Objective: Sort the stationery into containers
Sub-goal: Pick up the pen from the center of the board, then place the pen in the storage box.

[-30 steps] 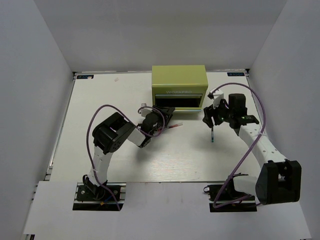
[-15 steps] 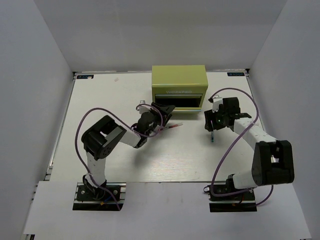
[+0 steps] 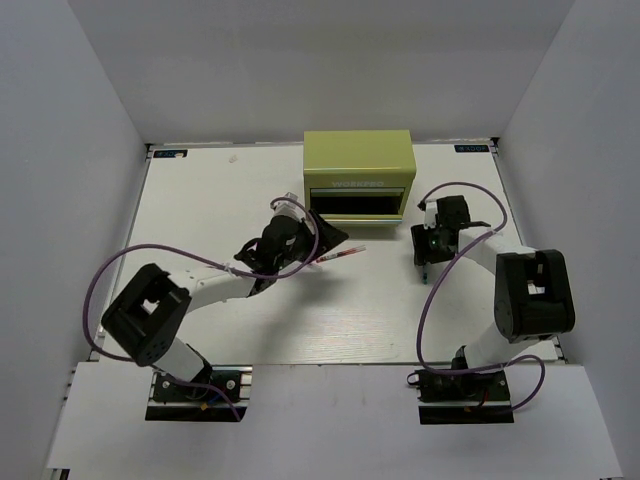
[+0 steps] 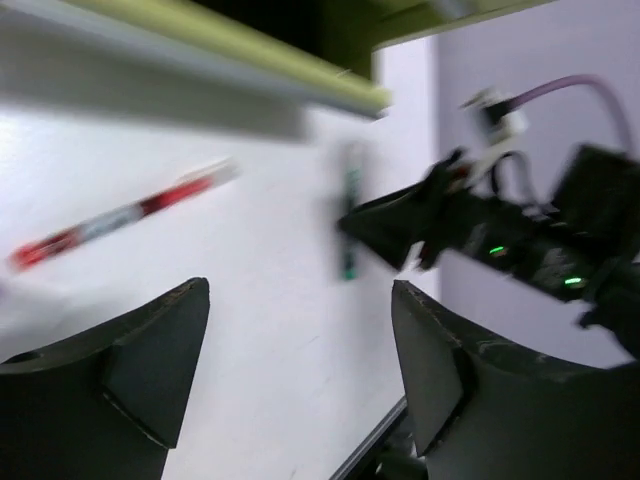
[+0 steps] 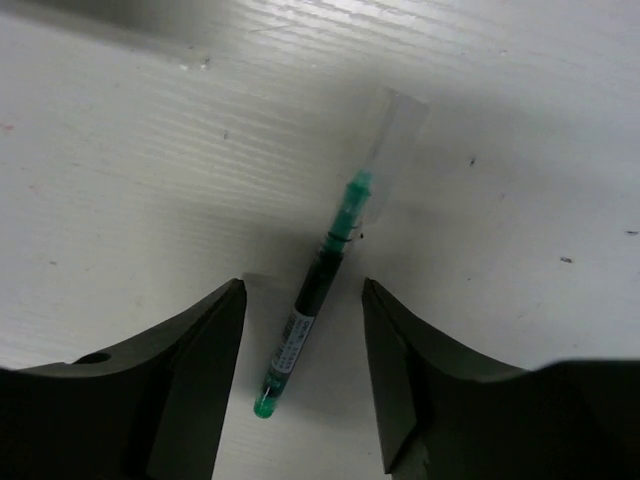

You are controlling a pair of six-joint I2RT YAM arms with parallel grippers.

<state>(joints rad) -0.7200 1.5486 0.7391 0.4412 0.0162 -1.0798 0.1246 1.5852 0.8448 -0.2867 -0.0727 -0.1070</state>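
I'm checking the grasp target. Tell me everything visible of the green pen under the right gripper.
The green pen is slim, seemingly plastic: dark barrel with a white label, green ends, clear cap. It lies flat and slanted on the white table, between the fingers of the open right gripper, neither seeming to touch it.

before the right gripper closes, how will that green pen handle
The green pen looks slim and rigid, so probably light and stiff. Its round barrel lies flat on the table, so a nudge may roll it. Glossy plastic might slip.
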